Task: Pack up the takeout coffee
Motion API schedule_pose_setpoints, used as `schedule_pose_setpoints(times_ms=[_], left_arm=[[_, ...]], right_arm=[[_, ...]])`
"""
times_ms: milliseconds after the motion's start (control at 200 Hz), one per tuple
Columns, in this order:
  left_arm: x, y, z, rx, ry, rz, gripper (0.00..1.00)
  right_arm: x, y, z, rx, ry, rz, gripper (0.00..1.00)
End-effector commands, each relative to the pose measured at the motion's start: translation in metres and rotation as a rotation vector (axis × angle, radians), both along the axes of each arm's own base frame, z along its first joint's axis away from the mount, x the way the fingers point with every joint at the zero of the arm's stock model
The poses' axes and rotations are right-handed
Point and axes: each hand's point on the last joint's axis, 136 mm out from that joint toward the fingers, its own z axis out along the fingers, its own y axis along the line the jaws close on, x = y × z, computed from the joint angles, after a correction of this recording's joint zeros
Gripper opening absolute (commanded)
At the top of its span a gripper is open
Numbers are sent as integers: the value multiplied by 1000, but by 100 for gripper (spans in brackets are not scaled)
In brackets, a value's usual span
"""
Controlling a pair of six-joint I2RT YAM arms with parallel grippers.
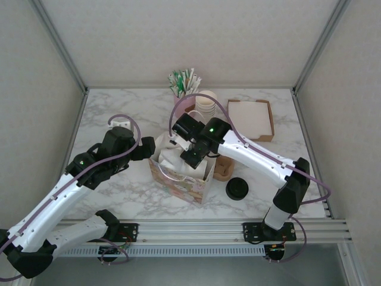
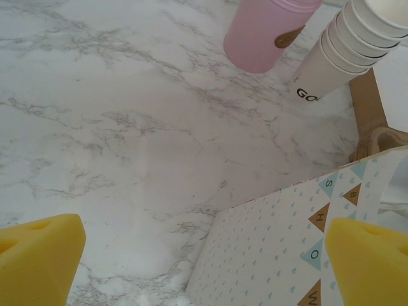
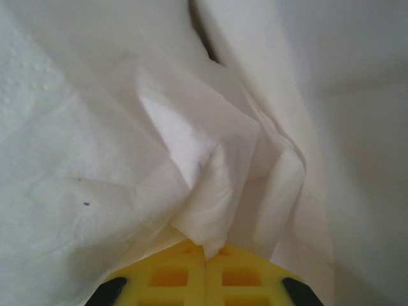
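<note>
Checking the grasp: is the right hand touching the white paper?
Touching. In the right wrist view, a fold of the white paper runs down into the seam of the shut right hand and is pinched there.

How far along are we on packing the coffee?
Done: the gift bag stands open, white tissue inside. In hand: the right gripper is shut on that tissue; the left gripper hangs open beside the bag. Left: a black lid sits on the table.

- "GO" in black on the outermost cup of the stack of paper cups [image 2: 338,54], beyond the patterned bag [image 2: 268,255]
- "S", "H", "O", "W" on the bag's printed pennants [image 2: 320,217]
</note>
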Motion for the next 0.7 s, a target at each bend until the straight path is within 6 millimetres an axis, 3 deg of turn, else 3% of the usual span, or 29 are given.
schedule_pose_setpoints(times_ms=[0,95,175,275,400,516,696], left_arm=[[-1,8,13,-12,-20,33,96],[-1,9,15,-18,-27,38,96],[-2,9,17,-26,-34,39,96],[-2,10,19,-25,-38,41,96],[-3,12,23,-22,-47,45,96],[-3,16,28,-13,-62,55,96],[-2,21,36,-3,-83,72,96]], right_arm=[[9,12,24,117,-47,-41,0],[15,17,29,151,-65,-70,4],[16,21,33,189,-67,-87,22],[16,24,43,236,-72,-98,33],[17,18,60,266,-111,-114,38],[14,12,85,320,-146,-119,49],[13,-3,118,378,-220,-135,52]])
